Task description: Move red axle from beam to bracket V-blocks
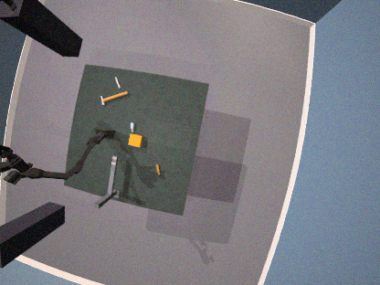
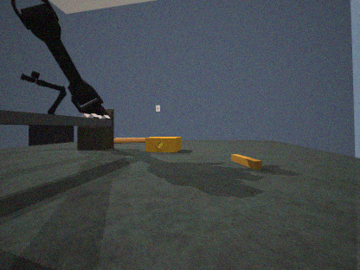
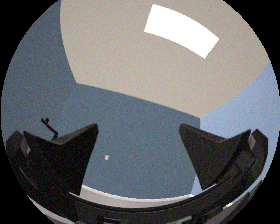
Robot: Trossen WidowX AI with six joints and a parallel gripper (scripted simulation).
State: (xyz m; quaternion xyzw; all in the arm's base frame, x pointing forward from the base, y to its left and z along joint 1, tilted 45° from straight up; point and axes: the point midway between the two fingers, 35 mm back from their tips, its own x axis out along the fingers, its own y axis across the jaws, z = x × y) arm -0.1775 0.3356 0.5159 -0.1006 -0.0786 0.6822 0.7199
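Pillars of black, one upper (image 1: 50, 27) and one lower (image 1: 34, 231), stand at the far left as I look down from above, and the dark robot arm (image 1: 82, 163) (image 2: 65, 59) reaches out between them from the green mat (image 1: 174, 117) (image 2: 173, 223). Its gripper (image 1: 106, 132) (image 2: 100, 112) (image 3: 139, 128) is beyond the left edge of the mat, fingers spread wide with nothing between them. From the side, the arm slants down near a row of pale teeth (image 2: 96, 116) at the end of a long grey bar (image 1: 112, 176) (image 2: 39, 118); whether they touch, I can't tell. Under that end I see a dark block (image 2: 95, 138). From above, a hammer (image 1: 115, 96) (image 2: 130, 140) with an orange handle lies on the mat, a thin white stick (image 1: 118, 82) near it. Further right, a small pale piece (image 1: 132, 127) is just beside a yellow-orange block (image 1: 135, 141) (image 2: 173, 144), whose side shows a round yellow spot. Rightmost on the mat lies a short orange bar (image 1: 158, 169) (image 2: 246, 161), apart from the block. As for the red axle, I can't make out where it is, nor tell which piece is the beam.
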